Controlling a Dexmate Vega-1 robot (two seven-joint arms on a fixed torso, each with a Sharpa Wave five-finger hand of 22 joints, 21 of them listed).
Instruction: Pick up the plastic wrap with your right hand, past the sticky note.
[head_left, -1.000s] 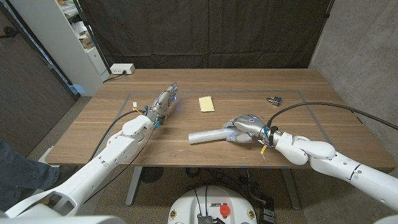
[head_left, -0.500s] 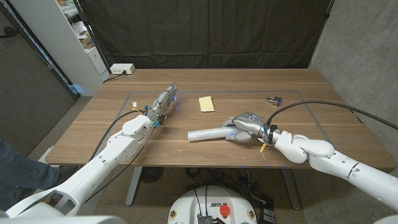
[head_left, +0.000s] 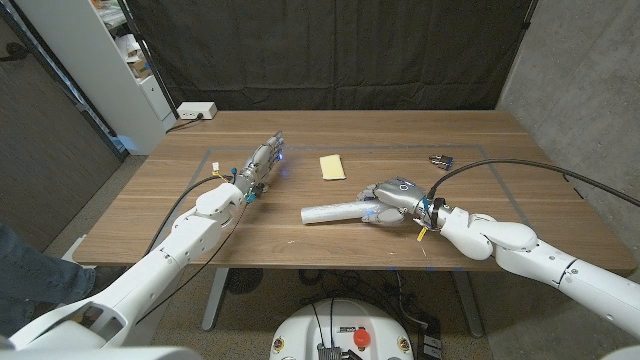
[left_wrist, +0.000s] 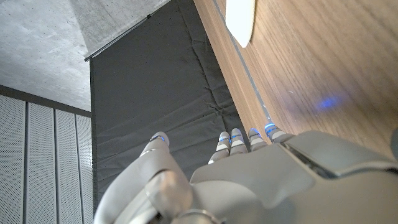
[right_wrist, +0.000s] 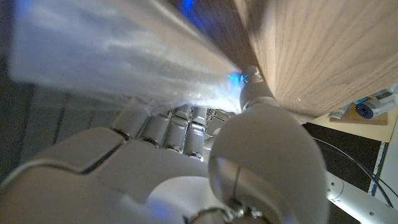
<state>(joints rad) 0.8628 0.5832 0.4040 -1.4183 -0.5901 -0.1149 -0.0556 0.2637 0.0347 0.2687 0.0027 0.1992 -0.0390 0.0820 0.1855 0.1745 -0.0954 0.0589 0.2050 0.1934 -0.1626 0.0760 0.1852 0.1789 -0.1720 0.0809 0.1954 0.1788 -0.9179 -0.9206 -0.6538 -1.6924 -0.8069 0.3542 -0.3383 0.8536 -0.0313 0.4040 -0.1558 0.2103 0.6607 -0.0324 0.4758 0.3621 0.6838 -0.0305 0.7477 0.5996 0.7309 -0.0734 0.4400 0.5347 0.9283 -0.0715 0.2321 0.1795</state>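
Gripping the plastic wrap (head_left: 334, 213) roll's end, right robot hand (head_left: 392, 198) fingers curled, left robot hand (head_left: 260, 165) empty, fingers extended

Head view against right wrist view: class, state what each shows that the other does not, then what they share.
Only the head view shows the yellow paper sticky note, the left hand and the small dark object at the table's far right. Only the right wrist view shows the fingers curled against the roll up close. Both show the white roll of plastic wrap, the right hand and the wooden table.

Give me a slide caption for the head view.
Right hand grips the plastic wrap roll near the sticky note.
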